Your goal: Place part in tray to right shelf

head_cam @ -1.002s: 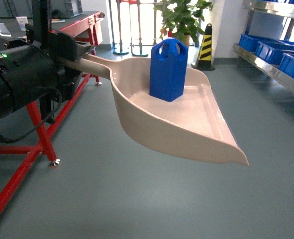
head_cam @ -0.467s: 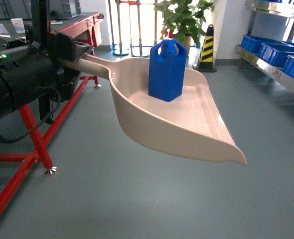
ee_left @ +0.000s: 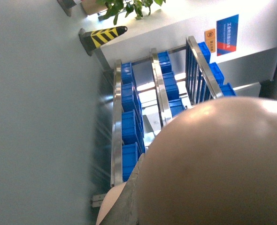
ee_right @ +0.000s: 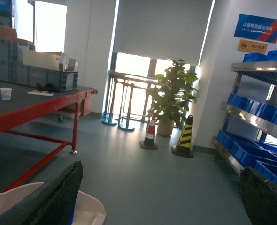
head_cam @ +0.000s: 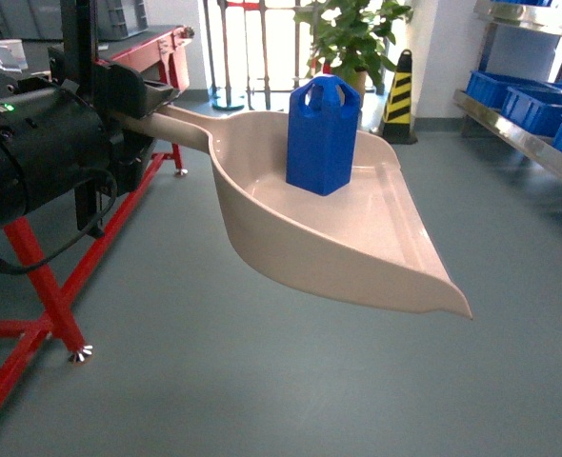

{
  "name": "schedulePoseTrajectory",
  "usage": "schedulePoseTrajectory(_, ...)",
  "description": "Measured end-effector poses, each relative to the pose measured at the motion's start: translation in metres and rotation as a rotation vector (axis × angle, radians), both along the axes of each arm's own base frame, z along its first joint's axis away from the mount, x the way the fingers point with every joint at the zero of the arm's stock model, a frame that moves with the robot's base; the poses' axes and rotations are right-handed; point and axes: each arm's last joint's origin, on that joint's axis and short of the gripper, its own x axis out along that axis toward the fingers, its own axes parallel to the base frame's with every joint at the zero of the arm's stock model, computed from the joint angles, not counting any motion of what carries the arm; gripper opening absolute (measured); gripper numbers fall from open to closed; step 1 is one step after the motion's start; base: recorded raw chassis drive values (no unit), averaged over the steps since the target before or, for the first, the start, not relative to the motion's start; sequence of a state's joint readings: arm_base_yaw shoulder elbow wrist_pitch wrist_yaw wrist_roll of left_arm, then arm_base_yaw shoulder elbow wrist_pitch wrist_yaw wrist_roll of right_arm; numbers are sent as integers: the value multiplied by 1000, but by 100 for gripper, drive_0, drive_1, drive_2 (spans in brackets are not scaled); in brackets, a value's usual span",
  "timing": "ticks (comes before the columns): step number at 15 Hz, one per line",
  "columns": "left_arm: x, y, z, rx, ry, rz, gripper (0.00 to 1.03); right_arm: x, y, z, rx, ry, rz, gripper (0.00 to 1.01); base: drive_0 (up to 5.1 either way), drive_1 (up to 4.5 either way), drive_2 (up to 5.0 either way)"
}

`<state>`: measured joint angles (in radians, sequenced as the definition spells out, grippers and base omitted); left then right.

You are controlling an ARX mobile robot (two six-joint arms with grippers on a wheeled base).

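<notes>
Your left gripper (head_cam: pixel 133 119) sits at the left of the head view, black and bulky, and the tray's long handle runs straight into it; the jaws themselves are hidden behind the housing, so you cannot tell from these pictures how far they stand apart, only that the tray (head_cam: pixel 357 257) hangs in the air off that arm with nothing else under it. The tray reaches out to the right and toward you, its flat front lip ending in a point at lower right. The part (head_cam: pixel 322 133) stands upright on the tray's floor, toward the back wall near the handle end, its two arched loops on top (it touches only the tray). In your left wrist view the tray's pale underside (ee_left: pixel 213 164) fills the lower right, blurred and close.

Your right gripper (ee_right: pixel 166 197) shows in its own wrist view as two dark fingers (ee_right: pixel 58 197) at the bottom corners, set wide apart with nothing between them; a bit of the tray's rim (ee_right: pixel 89 208) lies just beside the left one.

Beyond the tray, the right shelf (head_cam: pixel 524 133) runs along the right edge of the head view, well apart from the tray's lip, with blue crates (head_cam: pixel 538 105) on it. A red-framed table (head_cam: pixel 62 286) stands at the left, and a potted plant (head_cam: pixel 352 33) and a yellow-and-black cone (head_cam: pixel 398 90) stand at the far wall on the grey floor (head_cam: pixel 262 381)
</notes>
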<state>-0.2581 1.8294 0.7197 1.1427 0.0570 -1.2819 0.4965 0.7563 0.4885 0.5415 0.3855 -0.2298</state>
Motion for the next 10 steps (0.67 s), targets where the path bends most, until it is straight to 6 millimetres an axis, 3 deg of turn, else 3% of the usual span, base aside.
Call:
schedulePoseTrajectory(7, 0, 0, 0, -1, -1, 3, 14, 0, 0, 0, 0, 0, 1, 98, -6, 424, -436)
schedulePoseTrajectory(10, 1, 4, -1, 4, 7, 20, 14, 2, 1, -2, -6, 11, 1, 98, -175, -175, -175)
